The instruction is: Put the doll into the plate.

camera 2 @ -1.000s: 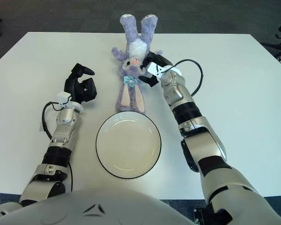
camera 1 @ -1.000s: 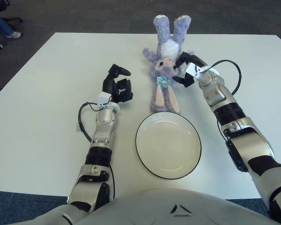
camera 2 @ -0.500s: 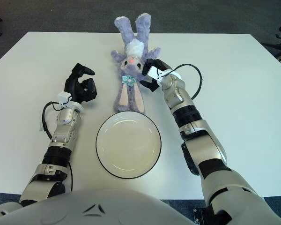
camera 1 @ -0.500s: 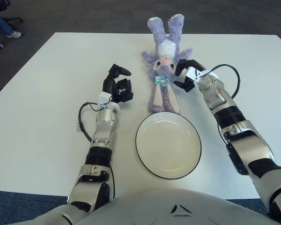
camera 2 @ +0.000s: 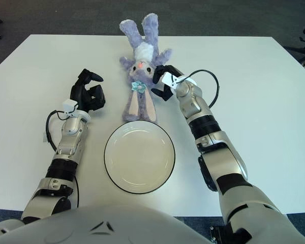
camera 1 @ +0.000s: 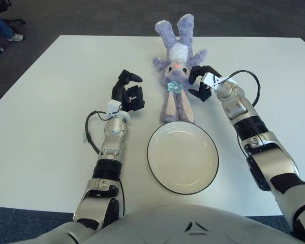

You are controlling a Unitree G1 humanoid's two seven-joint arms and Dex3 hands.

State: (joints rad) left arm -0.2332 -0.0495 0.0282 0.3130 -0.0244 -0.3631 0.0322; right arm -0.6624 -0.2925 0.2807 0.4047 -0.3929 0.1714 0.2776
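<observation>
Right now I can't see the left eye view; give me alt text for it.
A purple plush rabbit doll lies on the white table just beyond an empty white plate. The right hand is at the doll's side, fingers mostly curled; the left hand shows left of the doll.

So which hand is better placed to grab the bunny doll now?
Right. The right hand is already beside the doll with fingers mostly curled; the left hand shows farther off, across the table from it.
</observation>
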